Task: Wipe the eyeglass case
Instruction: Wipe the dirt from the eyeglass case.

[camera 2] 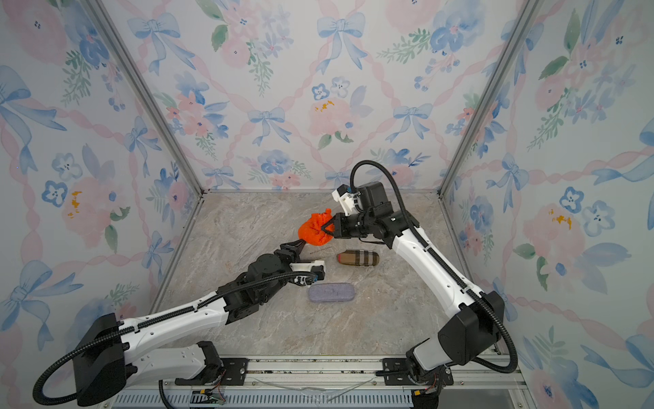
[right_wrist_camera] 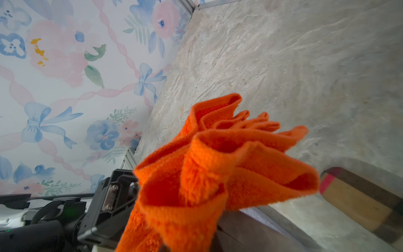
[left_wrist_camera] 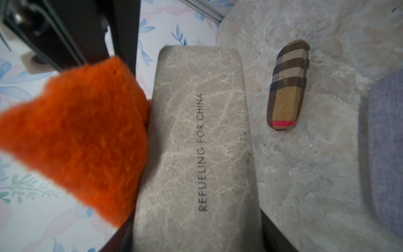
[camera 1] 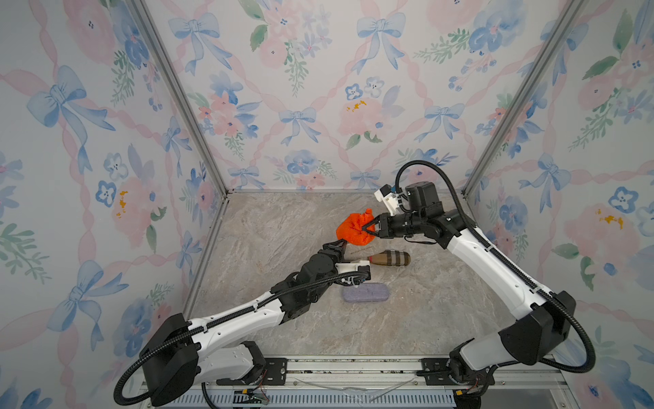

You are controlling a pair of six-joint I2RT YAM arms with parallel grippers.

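Three eyeglass cases are in the scene, and the one in hand is the grey case (left_wrist_camera: 196, 141), marbled like the table and printed with a line of lettering. The left gripper (camera 1: 339, 245) is clamped across one end of it, jaws set to its width, and seems to hold it clear of the table (camera 1: 269, 226). The orange cloth (left_wrist_camera: 82, 139) touches one long edge of the grey case. It is bunched in the right gripper (camera 1: 367, 226), whose jaws are pinched tight on its folds.

To wipe well, I judge the cloth should come onto the broad lettered face and be drawn along its length, away from the left gripper. Pressure should be light so the grey case does not twist in its grip, and a loose fold should lead, not the jaw tips.

On the side of the grey case away from the cloth, the plaid case (camera 1: 389, 258) lies near on the table. The blue case (camera 1: 366, 294) lies farther off that same way. Neither blocks the stroke, though a low sweep might brush the plaid case.
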